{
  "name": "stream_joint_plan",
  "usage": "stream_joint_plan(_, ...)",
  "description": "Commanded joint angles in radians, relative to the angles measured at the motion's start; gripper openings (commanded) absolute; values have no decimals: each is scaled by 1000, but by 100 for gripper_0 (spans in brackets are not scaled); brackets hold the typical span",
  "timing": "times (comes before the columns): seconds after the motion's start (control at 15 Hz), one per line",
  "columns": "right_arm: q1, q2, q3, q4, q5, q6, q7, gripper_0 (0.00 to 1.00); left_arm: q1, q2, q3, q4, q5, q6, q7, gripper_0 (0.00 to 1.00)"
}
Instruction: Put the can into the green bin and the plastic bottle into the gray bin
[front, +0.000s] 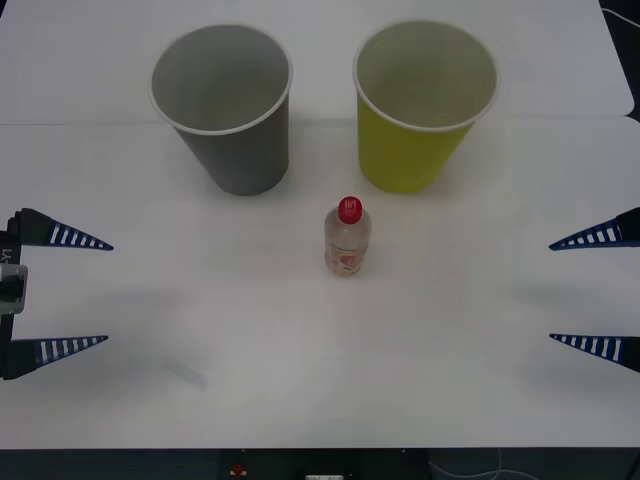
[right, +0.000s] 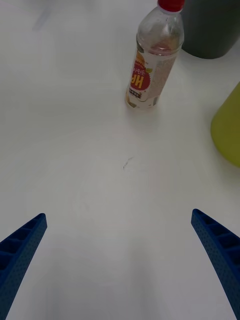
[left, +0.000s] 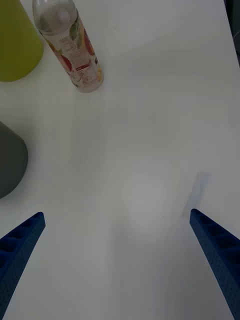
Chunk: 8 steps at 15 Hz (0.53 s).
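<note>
I've got both grippers, left (front: 105, 291) and right (front: 552, 291), spread wide at the table edges, bottle (front: 347, 238) standing between them before the gray bin (front: 240, 150) and green bin (front: 410, 150), with the can perhaps already binned

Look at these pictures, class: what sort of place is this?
Probably a lab test bench: a plain white table, two paper cups standing in as bins, gray bin and green bin, one plastic bottle.

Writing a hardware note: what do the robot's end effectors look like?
Left end effector and right end effector each have two blue, pointed, wedge-shaped fingers with white-looking ribs. Dark mounts back them; the left one carries a gray block.
</note>
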<state>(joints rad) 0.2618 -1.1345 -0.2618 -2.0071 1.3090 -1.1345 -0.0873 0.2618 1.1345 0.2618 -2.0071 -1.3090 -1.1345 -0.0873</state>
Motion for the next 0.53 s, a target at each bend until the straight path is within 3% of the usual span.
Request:
stream_joint_plan(0.07,2,7,-1,4,-1,5,1,100,0,0,0,0,0,0,0,100)
stream_joint_plan(0.33,2,4,9,5,-5,44,7,100,0,0,0,0,0,0,0,100)
stream_joint_plan(0.53,-1,7,81,8,-28,130,14,100,0,0,0,0,0,0,0,100)
